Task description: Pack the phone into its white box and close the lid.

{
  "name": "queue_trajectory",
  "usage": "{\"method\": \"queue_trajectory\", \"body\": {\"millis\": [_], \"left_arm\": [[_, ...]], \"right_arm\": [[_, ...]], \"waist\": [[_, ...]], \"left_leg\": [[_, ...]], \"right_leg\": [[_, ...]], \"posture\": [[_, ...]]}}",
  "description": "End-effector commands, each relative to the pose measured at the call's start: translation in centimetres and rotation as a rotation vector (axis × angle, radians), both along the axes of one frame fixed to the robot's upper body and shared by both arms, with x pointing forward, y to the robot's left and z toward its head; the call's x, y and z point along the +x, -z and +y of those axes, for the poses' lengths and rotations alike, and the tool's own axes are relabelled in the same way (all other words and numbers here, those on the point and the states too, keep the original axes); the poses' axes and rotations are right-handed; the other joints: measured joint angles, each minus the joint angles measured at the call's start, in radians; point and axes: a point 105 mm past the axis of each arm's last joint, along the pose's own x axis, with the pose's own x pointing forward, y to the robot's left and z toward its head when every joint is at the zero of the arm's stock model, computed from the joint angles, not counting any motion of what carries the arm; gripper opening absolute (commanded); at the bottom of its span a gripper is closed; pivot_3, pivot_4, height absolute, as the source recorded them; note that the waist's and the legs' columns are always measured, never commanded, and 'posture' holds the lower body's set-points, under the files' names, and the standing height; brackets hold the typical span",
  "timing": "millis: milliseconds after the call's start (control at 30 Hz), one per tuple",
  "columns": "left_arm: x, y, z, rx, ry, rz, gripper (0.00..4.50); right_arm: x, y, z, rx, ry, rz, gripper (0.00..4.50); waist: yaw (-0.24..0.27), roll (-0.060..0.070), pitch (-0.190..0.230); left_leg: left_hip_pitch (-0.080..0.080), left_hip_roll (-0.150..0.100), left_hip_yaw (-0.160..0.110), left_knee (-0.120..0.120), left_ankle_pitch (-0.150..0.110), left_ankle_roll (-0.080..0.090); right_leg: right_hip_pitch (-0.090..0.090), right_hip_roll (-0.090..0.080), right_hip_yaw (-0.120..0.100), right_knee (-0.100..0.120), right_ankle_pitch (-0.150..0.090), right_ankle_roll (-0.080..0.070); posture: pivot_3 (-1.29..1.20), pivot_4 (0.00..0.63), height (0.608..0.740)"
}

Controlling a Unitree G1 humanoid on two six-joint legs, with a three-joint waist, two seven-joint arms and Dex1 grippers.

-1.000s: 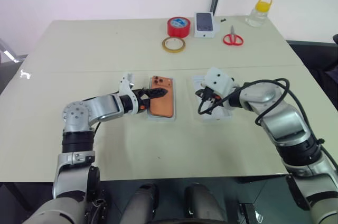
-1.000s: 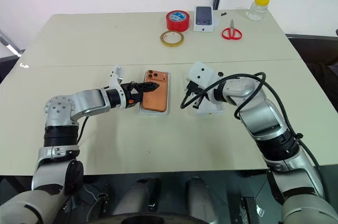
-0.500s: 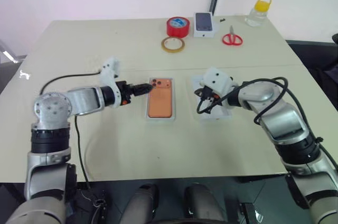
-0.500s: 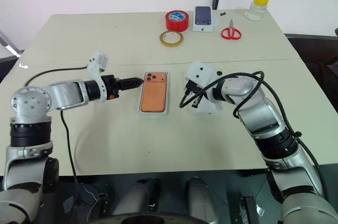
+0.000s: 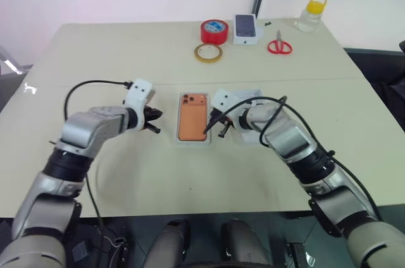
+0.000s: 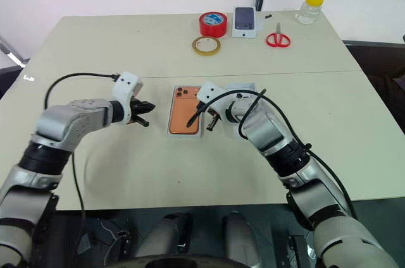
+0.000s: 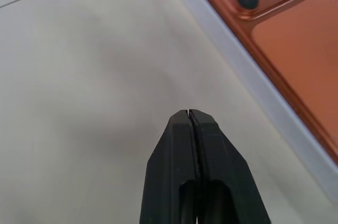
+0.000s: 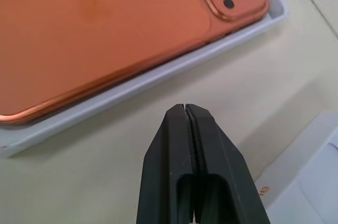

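Note:
The orange phone (image 5: 193,119) lies camera-side up inside the shallow white box (image 5: 192,143) at the table's middle. My left gripper (image 5: 154,124) is shut and empty, resting just above the table a short way left of the box (image 7: 237,76). My right gripper (image 5: 214,130) is also shut and empty, its tip low at the box's right edge (image 8: 132,94), beside the phone (image 8: 105,34). The white lid (image 5: 248,93) lies to the right of the box, mostly hidden under my right forearm; its corner (image 8: 317,176) shows in the right wrist view.
Along the far edge stand a red tape roll (image 5: 214,31), a tan tape ring (image 5: 207,52), a small white box with a dark phone picture (image 5: 246,29), red scissors (image 5: 278,46) and a yellow-capped bottle (image 5: 310,14). Bare tabletop surrounds the box.
My left gripper drew back leftward from the phone and shut. My right gripper swung left and down from over the lid to the box's right edge.

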Motion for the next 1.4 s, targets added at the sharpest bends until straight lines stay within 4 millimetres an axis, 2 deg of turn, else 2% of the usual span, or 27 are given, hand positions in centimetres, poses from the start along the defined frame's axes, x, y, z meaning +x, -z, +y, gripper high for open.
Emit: {"method": "queue_trajectory", "body": {"millis": [33,233,433,567,700,900,1133,1400], "left_arm": [[0.5,-0.2,-1.4,0.006,0.059,-0.008,0.07],[-0.1,0.8,-4.3,0.035,0.182,0.02,0.07],[-1.5,1.0,-8.2,-0.007,0.313,0.049,0.07],[-3.4,0.9,-12.3,-0.021,0.457,0.058,0.07],[-4.6,1.1,-15.0,-0.028,0.546,0.071,0.07],[-6.1,1.4,-18.1,-0.042,0.622,0.09,0.07],[-7.3,1.6,-19.4,-0.051,0.677,0.111,0.07],[-6.5,1.7,-18.5,-0.034,0.641,0.11,0.07]], "right_arm": [[0.7,-0.7,1.1,-0.01,-0.024,-0.053,0.0],[0.9,-0.7,1.8,-0.009,-0.039,-0.061,0.0],[-0.2,-1.1,0.9,-0.019,-0.062,-0.056,0.0],[-1.4,-1.2,-1.1,-0.044,-0.039,-0.047,0.0],[-2.9,-1.2,-2.9,-0.065,-0.01,-0.03,0.0],[-4.8,-1.2,-5.4,-0.084,0.062,-0.001,0.0],[-6.6,-1.0,-7.3,-0.11,0.106,0.034,0.0],[-6.6,-0.9,-8.1,-0.123,0.123,0.042,0.0]], "waist": [[-0.002,0.0,0.0],[-0.001,0.0,0.0],[0.01,0.0,0.0],[0.013,0.0,0.0],[0.012,0.0,0.0],[0.019,0.0,0.0],[0.031,0.0,0.0],[0.031,0.0,0.0]], "left_leg": [[0.0,0.0,0.0,0.0,0.0,0.0],[0.0,0.0,0.0,0.001,0.0,0.0],[0.0,0.0,0.0,0.002,0.0,0.0],[0.0,-0.001,-0.001,0.002,0.0,0.001],[0.0,-0.001,-0.001,0.003,0.0,0.001],[0.0,-0.001,-0.001,0.003,-0.001,0.001],[0.0,-0.001,-0.001,0.003,-0.001,0.002],[0.0,-0.001,-0.001,0.003,-0.001,0.002]], "right_leg": [[0.0,0.0,0.0,0.0,0.0,0.0],[0.0,0.001,0.0,0.001,0.0,0.0],[0.001,0.0,-0.001,0.001,0.0,0.0],[0.002,0.0,-0.001,0.0,0.0,0.0],[0.002,-0.001,-0.001,0.0,0.0,0.001],[0.003,-0.001,-0.001,0.0,0.0,0.001],[0.003,-0.001,-0.001,-0.002,0.0,0.001],[0.004,-0.001,-0.001,-0.002,0.0,0.001]], "posture": [[0.0,0.15,0.74],[0.0,0.15,0.74],[0.0,0.15,0.74],[0.0,0.15,0.74],[0.0,0.15,0.74],[0.0,0.15,0.74],[0.0,0.15,0.74],[0.0,0.15,0.74]]}}
